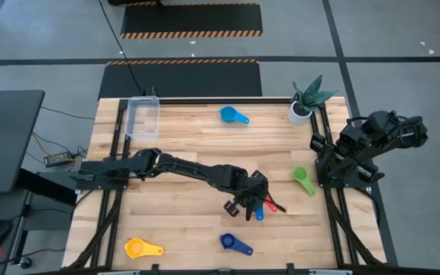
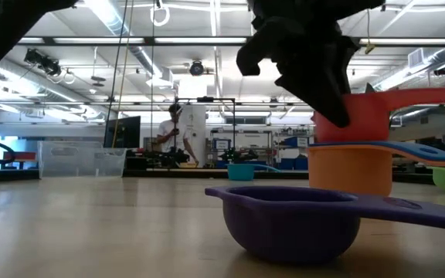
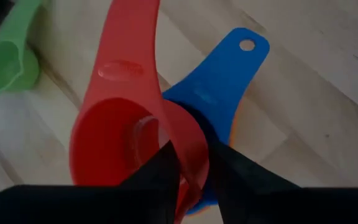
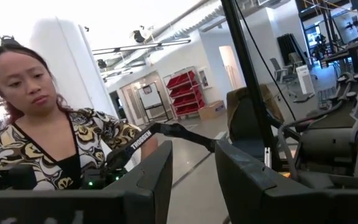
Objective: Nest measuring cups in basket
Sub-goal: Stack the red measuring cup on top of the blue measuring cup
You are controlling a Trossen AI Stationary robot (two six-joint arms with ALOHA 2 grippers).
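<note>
- Left gripper (image 3: 191, 171): jaws straddle the rim wall of the red measuring cup (image 3: 120, 134), one finger inside the bowl, one outside. They do not clamp the wall but stand just off it.
- The red cup sits nested in a blue cup (image 3: 219, 81), with an orange cup (image 2: 350, 170) under both; the stack stands on the table (image 1: 197, 137), near its middle.
- Handles of red and blue fan apart, not aligned.
- Green cup (image 1: 303, 179) lies alone near the stack, between it and the right arm's base.
- Dark blue cup (image 1: 234, 244) lies just beside the stack toward the table's front edge; in the low view it screens the orange cup's foot.
- Yellow cup (image 1: 143, 248) lies farther along that front edge, well apart from the stack.
- Light blue cup (image 1: 234, 115) lies beyond the stack, near the white pot with plant (image 1: 305, 103).
- Basket (image 1: 143, 115): at the far left corner, well apart from the stack; the left arm's links run between them.
- Right gripper (image 4: 191, 180): jaws apart, holding nothing, parked above the table's right side; a person shows behind it.
</note>
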